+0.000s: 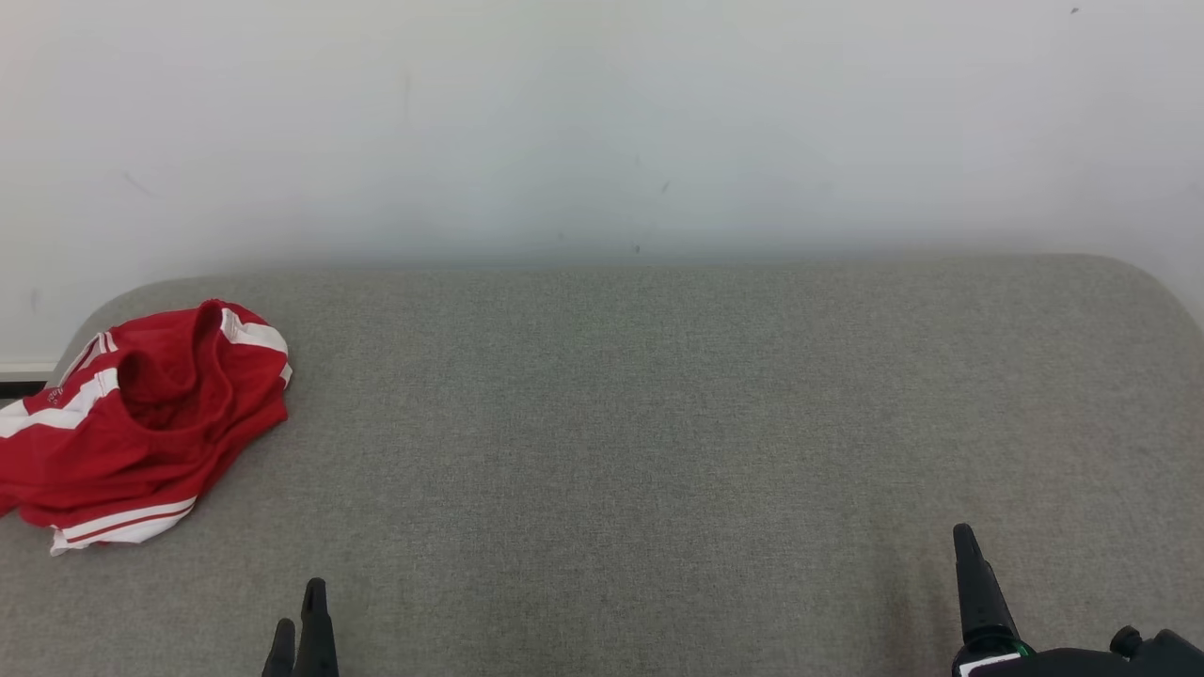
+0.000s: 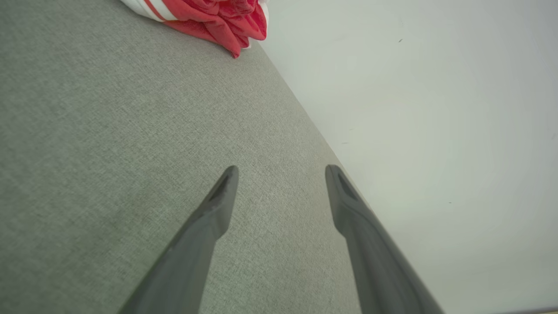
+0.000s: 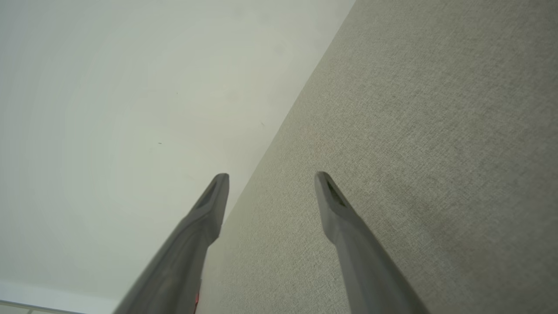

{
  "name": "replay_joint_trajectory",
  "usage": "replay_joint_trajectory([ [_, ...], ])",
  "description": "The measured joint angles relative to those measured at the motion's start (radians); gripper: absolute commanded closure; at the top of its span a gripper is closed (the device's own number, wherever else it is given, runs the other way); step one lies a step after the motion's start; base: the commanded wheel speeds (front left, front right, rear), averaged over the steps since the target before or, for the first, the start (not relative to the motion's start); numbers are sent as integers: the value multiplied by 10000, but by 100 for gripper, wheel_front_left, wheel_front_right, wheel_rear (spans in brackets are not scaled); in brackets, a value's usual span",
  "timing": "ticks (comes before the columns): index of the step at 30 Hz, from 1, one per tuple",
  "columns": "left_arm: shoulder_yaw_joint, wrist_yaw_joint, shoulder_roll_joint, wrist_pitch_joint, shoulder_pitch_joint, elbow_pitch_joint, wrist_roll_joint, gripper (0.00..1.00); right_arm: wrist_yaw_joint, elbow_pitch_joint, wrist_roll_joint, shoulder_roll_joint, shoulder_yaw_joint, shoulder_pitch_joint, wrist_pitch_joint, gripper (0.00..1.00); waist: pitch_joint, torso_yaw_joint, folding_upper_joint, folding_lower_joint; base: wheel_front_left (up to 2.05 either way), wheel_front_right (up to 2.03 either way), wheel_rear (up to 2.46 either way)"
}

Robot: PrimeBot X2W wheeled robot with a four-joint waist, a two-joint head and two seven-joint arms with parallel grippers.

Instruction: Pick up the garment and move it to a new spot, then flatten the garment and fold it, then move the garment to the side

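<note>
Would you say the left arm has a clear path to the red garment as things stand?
Probably yes: the left arm's fingers stand open and empty, and only bare grey surface lies between them and the crumpled red garment. Whether the arm stretches that far is unclear.

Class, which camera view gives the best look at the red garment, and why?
The head view: almost the whole crumpled garment lies on the grey surface, far left. The left wrist view catches a cropped corner at its top edge. The right wrist view looks along surface and wall.

Garment (image 1: 141, 442) far left on table (image 1: 658, 423)
</note>
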Motion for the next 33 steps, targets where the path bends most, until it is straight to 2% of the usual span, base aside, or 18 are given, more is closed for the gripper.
replay_joint_trajectory([
  [11,-247,217,6,-314,187,-46,1534,0,0,-56,-1423,-6,192,102,-330,0,-104,32,0,0,0,0,0],
  [26,-474,403,12,-727,298,-90,2917,0,0,-198,-2886,-13,407,277,-729,0,-204,48,0,0,0,0,0],
  [33,-589,619,13,-909,394,-71,3791,0,0,-190,-3754,-17,510,326,-905,0,-261,28,0,0,0,0,0],
])
